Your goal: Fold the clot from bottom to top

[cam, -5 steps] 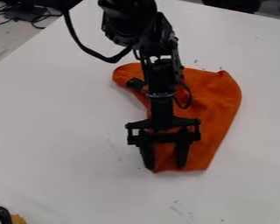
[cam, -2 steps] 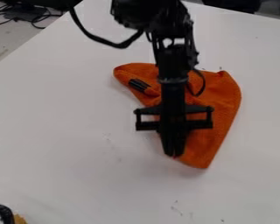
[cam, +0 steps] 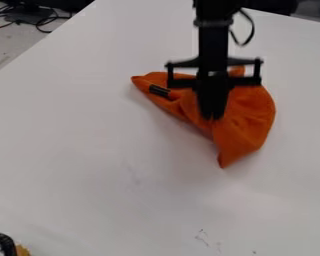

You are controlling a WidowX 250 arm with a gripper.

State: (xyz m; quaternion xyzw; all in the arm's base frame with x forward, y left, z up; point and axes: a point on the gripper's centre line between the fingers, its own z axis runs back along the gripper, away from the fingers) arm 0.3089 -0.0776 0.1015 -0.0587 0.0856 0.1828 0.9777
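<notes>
One orange cloth (cam: 246, 115), bunched and creased on a white table (cam: 76, 135), in the far half of the scene and a little right of the middle. Pinched in its folds by a black gripper (cam: 211, 118), fingers pressed together and pointing down, with the exact amount of cloth between the tips hard to make out. Hidden behind the gripper and its crossbar: the middle of the cloth's far edge. Visible at either side: a narrow corner stretching to the far left, with a small black tag (cam: 159, 90), and a rounded bulge on the right. Tapered to a point on the near side, just right of the fingertips. Cut off at the far edge: the upper part of the black arm (cam: 213, 32), with a cable (cam: 251, 32) looping to its right. Tangled at far left: dark cords (cam: 49, 20). Cropped at near left: a black-rimmed object (cam: 4, 241), too partial to identify.
</notes>
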